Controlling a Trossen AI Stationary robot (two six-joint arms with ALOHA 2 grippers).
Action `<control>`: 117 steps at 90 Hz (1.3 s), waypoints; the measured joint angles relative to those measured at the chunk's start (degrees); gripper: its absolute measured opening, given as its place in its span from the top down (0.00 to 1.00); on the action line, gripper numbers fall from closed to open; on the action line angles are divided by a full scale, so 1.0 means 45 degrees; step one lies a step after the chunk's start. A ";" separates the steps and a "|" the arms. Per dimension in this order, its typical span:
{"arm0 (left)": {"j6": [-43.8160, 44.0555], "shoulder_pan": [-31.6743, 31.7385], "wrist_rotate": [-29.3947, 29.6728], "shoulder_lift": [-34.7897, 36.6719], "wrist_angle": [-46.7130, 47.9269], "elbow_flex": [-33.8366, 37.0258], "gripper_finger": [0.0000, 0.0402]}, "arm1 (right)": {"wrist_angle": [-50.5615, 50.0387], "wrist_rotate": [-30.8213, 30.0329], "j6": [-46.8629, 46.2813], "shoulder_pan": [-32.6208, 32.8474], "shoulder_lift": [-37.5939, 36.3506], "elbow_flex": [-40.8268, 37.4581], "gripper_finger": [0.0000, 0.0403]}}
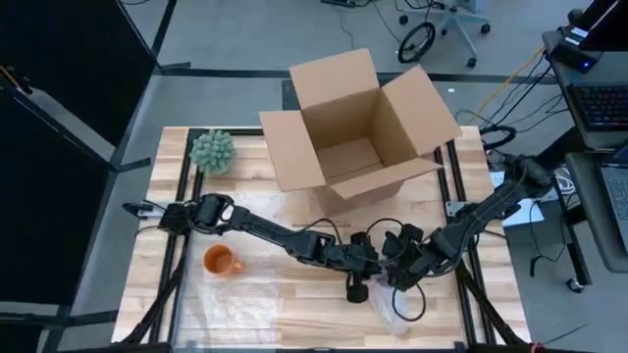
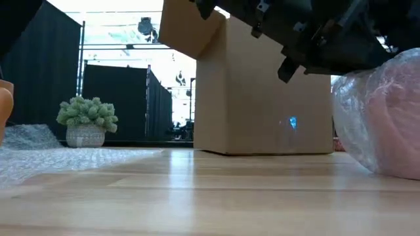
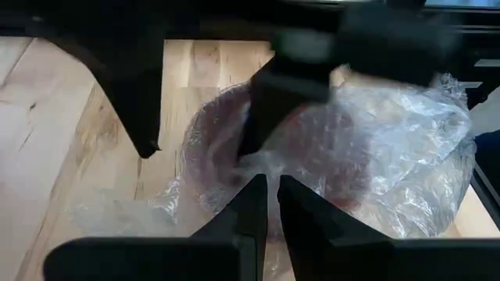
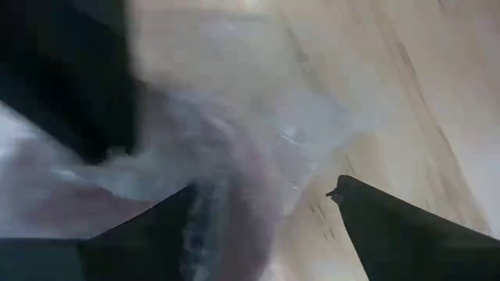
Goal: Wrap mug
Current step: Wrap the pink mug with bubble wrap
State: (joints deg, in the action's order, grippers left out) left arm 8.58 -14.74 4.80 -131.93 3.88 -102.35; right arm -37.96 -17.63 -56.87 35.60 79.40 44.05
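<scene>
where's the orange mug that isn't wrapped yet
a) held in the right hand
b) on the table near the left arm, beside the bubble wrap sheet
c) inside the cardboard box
b: the orange mug stands on the table below the left arm, away from the cardboard box.

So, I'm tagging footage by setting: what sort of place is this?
Probably a robotics lab or workshop: a pale wooden table on a dark metal frame, black curtain partitions, a wheeled office chair and loose floor cables beside a desk keyboard.

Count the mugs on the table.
2. An orange mug stands bare near the left arm's base; a pinkish mug sits wrapped in bubble wrap between both grippers. The box could hide more.
</scene>
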 joint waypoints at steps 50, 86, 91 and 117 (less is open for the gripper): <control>-0.0015 0.0044 -0.0012 -0.0027 -0.0396 0.0019 0.93 | 0.3379 0.1516 0.1002 -0.0892 0.0831 -0.1454 0.85; -0.0010 0.0049 -0.0040 -0.0027 -0.0358 0.0019 0.93 | 0.2452 0.2505 0.1571 -0.0911 0.0092 -0.0696 0.44; -0.0010 0.0049 -0.0016 -0.0027 -0.0356 0.0019 0.93 | 0.1913 0.2677 0.1590 -0.0981 -0.0181 -0.0329 0.35; 0.0000 0.0053 0.0039 -0.0027 -0.0360 0.0019 0.93 | 0.0261 0.2163 0.1437 -0.0997 -0.0601 0.0506 0.16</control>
State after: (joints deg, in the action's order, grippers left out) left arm 8.58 -14.50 4.97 -132.05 2.26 -102.26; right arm -36.79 -7.90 -50.40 31.11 76.69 46.33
